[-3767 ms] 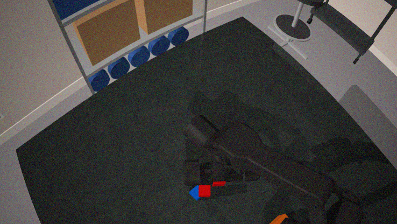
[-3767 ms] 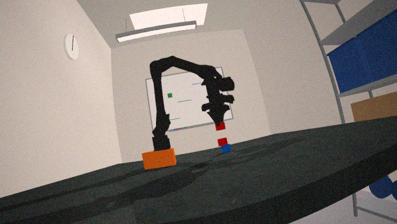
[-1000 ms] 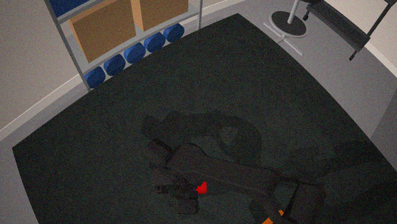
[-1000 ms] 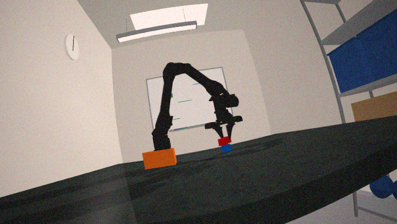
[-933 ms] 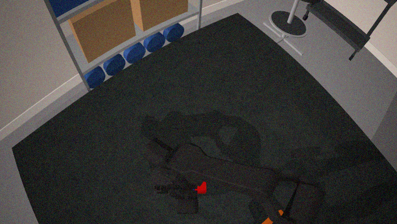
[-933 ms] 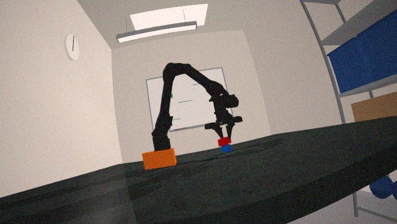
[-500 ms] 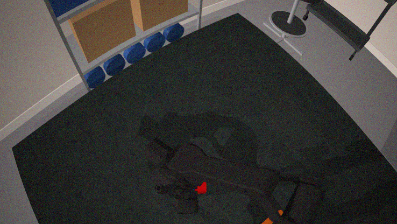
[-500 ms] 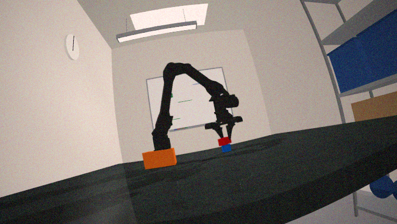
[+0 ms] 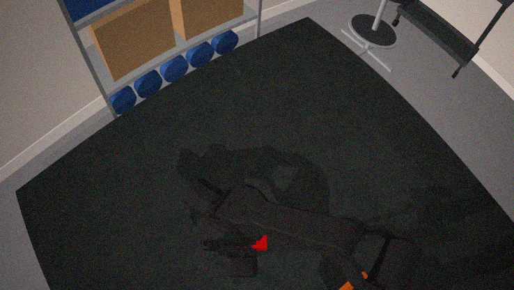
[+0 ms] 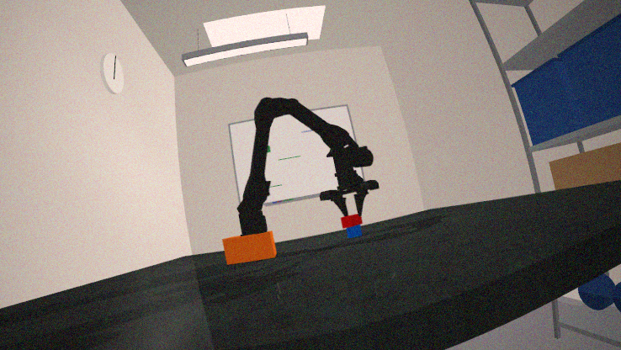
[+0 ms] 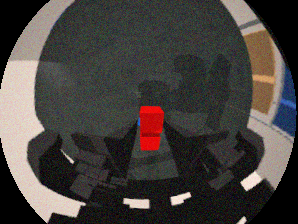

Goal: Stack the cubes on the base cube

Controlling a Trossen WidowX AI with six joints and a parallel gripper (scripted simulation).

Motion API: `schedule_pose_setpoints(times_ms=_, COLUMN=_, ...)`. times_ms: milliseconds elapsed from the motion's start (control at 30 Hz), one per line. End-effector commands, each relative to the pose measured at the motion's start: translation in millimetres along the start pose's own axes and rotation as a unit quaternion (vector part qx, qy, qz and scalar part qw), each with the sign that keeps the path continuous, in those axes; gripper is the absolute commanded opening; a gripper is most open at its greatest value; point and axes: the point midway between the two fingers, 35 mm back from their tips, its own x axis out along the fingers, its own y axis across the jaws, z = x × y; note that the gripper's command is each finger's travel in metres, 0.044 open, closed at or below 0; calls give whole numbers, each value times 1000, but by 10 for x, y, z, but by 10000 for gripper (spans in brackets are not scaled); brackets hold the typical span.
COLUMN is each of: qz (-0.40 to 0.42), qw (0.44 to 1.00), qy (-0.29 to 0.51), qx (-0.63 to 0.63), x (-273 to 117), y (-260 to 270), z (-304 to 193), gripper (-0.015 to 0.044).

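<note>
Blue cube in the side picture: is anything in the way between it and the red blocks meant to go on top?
Nothing visible. The red blocks appear directly above the blue cube, with no object in between. A hairline gap would be too small to see.

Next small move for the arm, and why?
Probably open the fingers slightly more, then lift straight up: both red cubes appear seated over the blue cube, level with each other, and the fingertips are right at them, so sideways motion might shift one.
</note>
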Motion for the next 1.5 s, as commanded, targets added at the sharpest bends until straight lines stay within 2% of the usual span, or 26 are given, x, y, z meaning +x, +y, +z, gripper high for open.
schedule_pose_setpoints(times_ms=0, qz=-2, qw=1000, qy=-2, qx=0, x=-80, y=-7, z=11, gripper=205)
schedule_pose_setpoints(times_ms=933, qz=-2, qw=1000, qy=-2, qx=0, x=-586, y=-5, z=11, gripper=205)
schedule_pose_setpoints(times_ms=1167, qz=-2, qw=1000, qy=-3, qx=-1, x=-669, y=-7, z=12, gripper=389)
schedule_pose_setpoints(times_ms=1300, qz=-2, qw=1000, qy=-4, qx=-1, x=-653, y=78, z=59, gripper=400)
schedule_pose_setpoints(times_ms=1467, qz=1, qw=1000, qy=-5, qx=-1, x=-666, y=747, z=333, gripper=400)
